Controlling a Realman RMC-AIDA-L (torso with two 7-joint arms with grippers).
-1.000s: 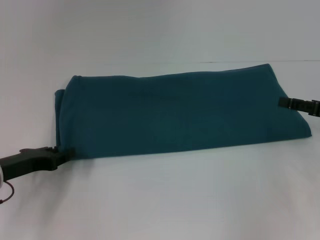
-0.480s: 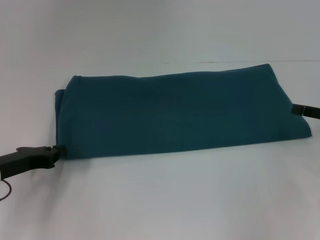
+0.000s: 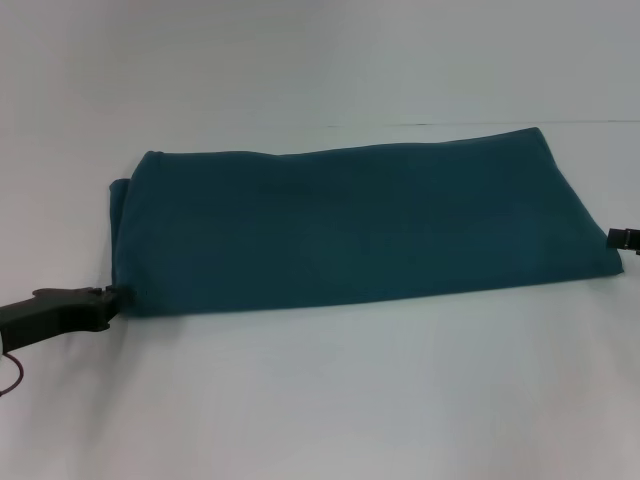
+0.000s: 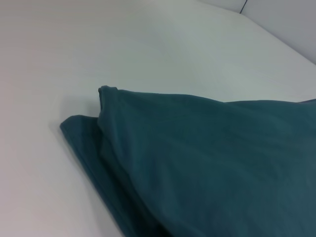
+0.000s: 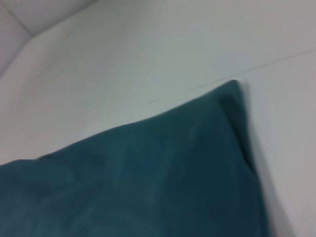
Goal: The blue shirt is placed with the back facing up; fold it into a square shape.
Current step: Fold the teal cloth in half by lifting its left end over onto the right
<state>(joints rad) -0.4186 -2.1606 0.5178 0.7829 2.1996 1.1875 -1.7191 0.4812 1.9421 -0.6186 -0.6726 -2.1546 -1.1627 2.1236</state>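
1. The blue shirt [image 3: 350, 230] lies flat on the white table [image 3: 330, 400], folded into a long band, plain side up.
2. Left gripper [image 3: 105, 300] sits at the shirt's near left corner, tip touching the edge; finger state cannot be told.
3. Right gripper [image 3: 625, 239] sits just beside the shirt's right end; finger state cannot be told.

Plain teal-blue shirt [image 3: 350, 230] (white table [image 3: 320, 400])

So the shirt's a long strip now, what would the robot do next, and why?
Probably take hold of the near-right corner with the right gripper, while the left holds the near-left one. The blue shirt lies as a long band, not a square, with the left gripper at its near-left corner and the right gripper off its right end.
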